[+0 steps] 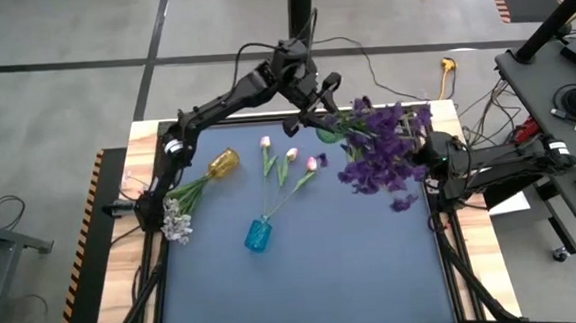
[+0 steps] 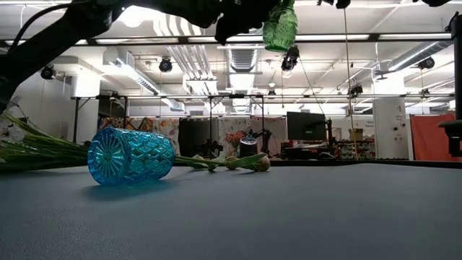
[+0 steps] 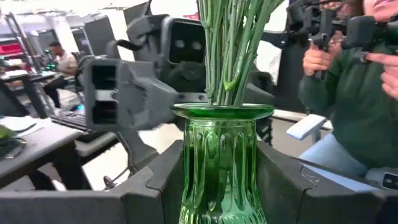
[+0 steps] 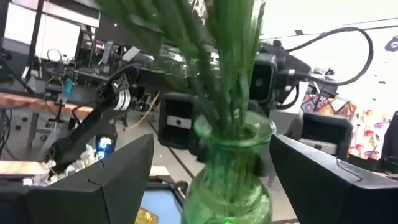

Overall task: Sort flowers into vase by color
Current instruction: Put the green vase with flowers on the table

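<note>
So: dark purple blooms point(image 1: 382, 146) are bunched in the green vase point(image 3: 222, 168), stems point(image 3: 231, 50) packed into its neck. The vase is lifted off the table, near the far edge, right of centre. The left gripper point(image 1: 323, 109) is clenched on the vase body, fingers point(image 3: 292, 186) pressed to both sides of the glass. The right gripper point(image 1: 430, 158) sits beside the bouquet with fingers point(image 4: 329, 174) spread wide around the vase, not touching it.

Pink tulip buds point(image 1: 290, 161) lie flat mid-table, stems running toward the blue vase point(image 1: 258, 234), which is tipped on its side. The amber vase point(image 1: 223, 163) is also on its side at left, with the white-lavender sprigs point(image 1: 178, 223) lying from its mouth toward the table's left edge.

A person point(image 3: 348, 93) stands beyond the table in the left wrist view.
</note>
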You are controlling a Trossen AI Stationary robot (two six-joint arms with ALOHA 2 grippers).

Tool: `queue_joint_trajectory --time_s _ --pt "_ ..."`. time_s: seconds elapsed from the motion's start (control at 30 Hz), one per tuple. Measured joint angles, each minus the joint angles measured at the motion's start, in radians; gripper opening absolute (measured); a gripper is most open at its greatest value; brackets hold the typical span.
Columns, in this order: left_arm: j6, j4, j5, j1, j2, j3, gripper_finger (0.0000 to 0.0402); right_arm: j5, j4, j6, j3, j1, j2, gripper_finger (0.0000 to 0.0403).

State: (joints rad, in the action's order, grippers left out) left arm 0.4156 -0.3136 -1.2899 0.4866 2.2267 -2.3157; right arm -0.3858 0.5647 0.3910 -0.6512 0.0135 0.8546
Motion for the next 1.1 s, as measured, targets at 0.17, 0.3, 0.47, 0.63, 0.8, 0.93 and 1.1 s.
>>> queue_joint_trajectory --time_s 0.17,0.3,0.47,0.63,0.8,0.93,1.1 --pt "-0.001 0.018 0.014 -0.019 0.005 0.0 0.0142 -0.03 -0.006 -0.004 -0.012 0.006 0.033 0.0313" --pt "0.0 0.026 0.054 -0.028 0.005 0.0 0.0142 -0.035 -0.001 -0.004 -0.034 0.007 0.062 0.0313" --pt "0.01 0.029 0.055 -0.032 0.005 0.0 0.0142 -0.036 0.001 -0.005 -0.047 0.007 0.07 0.0302" --pt "0.01 0.029 0.058 -0.034 0.005 0.0 0.0142 -0.035 0.009 -0.007 -0.047 0.019 0.071 0.0264" --pt "0.008 0.024 0.062 -0.035 0.005 0.0 0.0142 -0.032 0.01 -0.019 -0.047 0.043 0.08 0.0213" --pt "0.006 0.023 0.052 -0.035 0.005 0.0 0.0142 -0.026 0.011 -0.024 -0.047 0.046 0.082 0.0182" --pt "0.005 0.024 0.053 -0.035 0.005 0.0 0.0156 -0.028 0.01 -0.04 -0.047 0.046 0.081 0.0171"
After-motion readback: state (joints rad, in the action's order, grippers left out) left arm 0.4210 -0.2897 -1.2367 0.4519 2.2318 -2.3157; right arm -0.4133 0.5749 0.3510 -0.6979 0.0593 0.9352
